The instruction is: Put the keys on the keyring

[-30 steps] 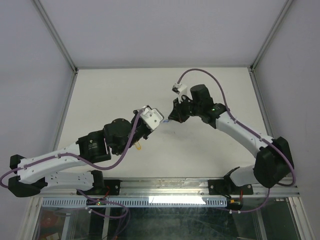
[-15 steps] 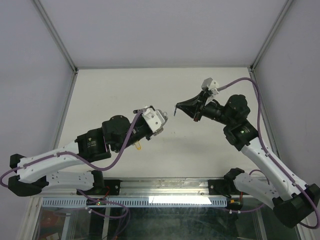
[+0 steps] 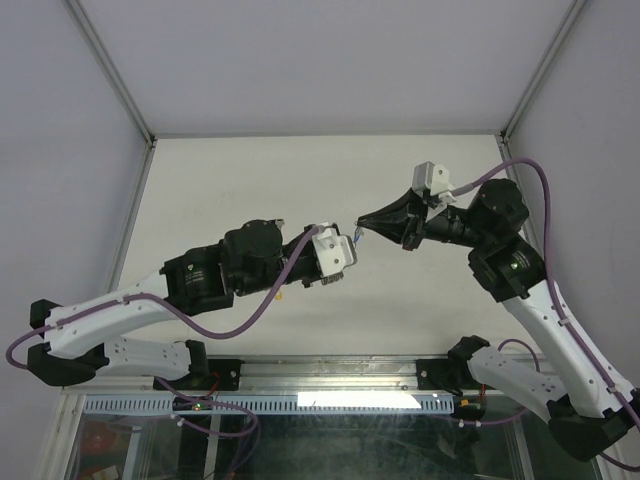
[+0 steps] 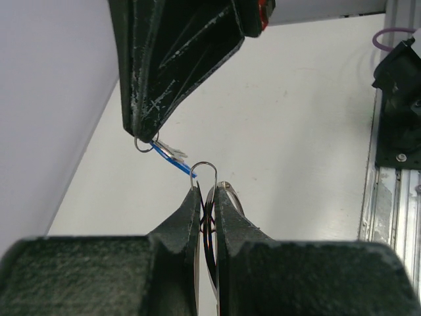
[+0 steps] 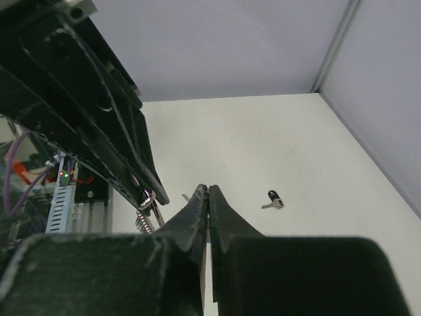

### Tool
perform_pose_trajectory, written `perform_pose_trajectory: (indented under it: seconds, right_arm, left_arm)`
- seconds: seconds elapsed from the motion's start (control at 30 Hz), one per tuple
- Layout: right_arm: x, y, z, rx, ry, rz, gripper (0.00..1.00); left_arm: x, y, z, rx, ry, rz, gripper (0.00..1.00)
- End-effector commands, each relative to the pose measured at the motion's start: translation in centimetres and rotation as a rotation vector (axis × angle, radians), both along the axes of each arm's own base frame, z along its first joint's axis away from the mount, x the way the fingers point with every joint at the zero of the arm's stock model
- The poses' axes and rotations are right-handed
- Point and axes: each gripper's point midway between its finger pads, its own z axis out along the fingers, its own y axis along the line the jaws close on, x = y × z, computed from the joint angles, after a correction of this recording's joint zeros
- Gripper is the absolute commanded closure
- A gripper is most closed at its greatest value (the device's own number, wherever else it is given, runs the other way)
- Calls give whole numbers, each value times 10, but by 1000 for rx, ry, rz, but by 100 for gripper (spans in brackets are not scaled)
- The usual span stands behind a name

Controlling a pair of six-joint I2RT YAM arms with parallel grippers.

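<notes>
In the left wrist view my left gripper (image 4: 206,192) is shut on the thin silver keyring (image 4: 206,168), whose wire loop sticks up above the fingertips. My right gripper (image 4: 142,141) comes down from the upper left, shut on the blue-headed key (image 4: 170,154), whose end reaches the keyring's loop. From above, the two grippers meet tip to tip over the table's middle: left gripper (image 3: 343,252), right gripper (image 3: 363,225), a speck of the blue key (image 3: 358,235) between them. A small yellow tag (image 3: 279,294) shows under the left arm.
A small dark-headed key (image 5: 273,199) lies flat on the white table (image 3: 230,180), seen from the right wrist. Grey walls close the table on three sides. The metal rail with the arm bases (image 3: 330,375) runs along the near edge.
The right arm swung out to the right and turned its gripper to point left. The left gripper moved right, and the two tips now meet.
</notes>
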Motion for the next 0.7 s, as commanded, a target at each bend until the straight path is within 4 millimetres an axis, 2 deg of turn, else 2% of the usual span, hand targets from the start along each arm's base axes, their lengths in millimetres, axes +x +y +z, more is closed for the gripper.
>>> perform_pose_trajectory:
  seconds: [0.0,0.23,0.4,0.67]
  right_arm:
    - [-28,1,12,-60,-53,163,100]
    - [-47,3,22,-79,-59,287,100]
    - [-50,4,16,-104,-37,327,100]
    - [-59,6,15,-98,-17,407,100]
  left_arm:
    - [-12,-5,22,-19,-27,-84,100]
    - [-21,-7,24,3,-31,-144,100]
    - [-31,-7,28,-3,-34,-202,100]
    - [-31,-7,27,1,-35,-206,100]
